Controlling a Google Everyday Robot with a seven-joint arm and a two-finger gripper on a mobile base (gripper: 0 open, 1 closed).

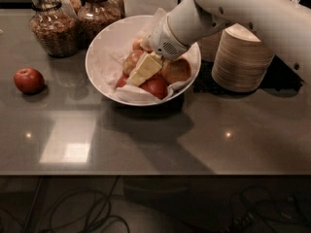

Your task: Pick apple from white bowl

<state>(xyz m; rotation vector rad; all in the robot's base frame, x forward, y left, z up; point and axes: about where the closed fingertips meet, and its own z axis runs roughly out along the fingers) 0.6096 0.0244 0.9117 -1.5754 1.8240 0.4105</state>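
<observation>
Reaching in from the far right corner of the tabletop, the white arm (252, 13) slants down and leftward and ends in the gripper (143, 71), whose cream-coloured tip sits low among the fruit inside the white bowl (99, 57). It is partly open, but whether it is gripping anything cannot be told, because the wrist housing and the piled fruit hide what is between its fingers. The white bowl rests toward the far edge, roughly midway between the left and right edges, lined with crinkled white paper (138, 95). The apple (130, 62), mottled red over yellow-green, lies in the left half of the heap, just beside the gripper's tip on its left and touching it or very nearly so. A paler orange apple (177, 70) lies against the tip's right side, and a deep-red apple (156, 87) sits just in front of it, nearer the front edge. A stack of beige paper bowls (243, 57) stands to the right of the white bowl, glass jars (53, 30) fill the far left corner, and a lone small red apple (29, 80) rests near the left edge, well apart from the bowl.
</observation>
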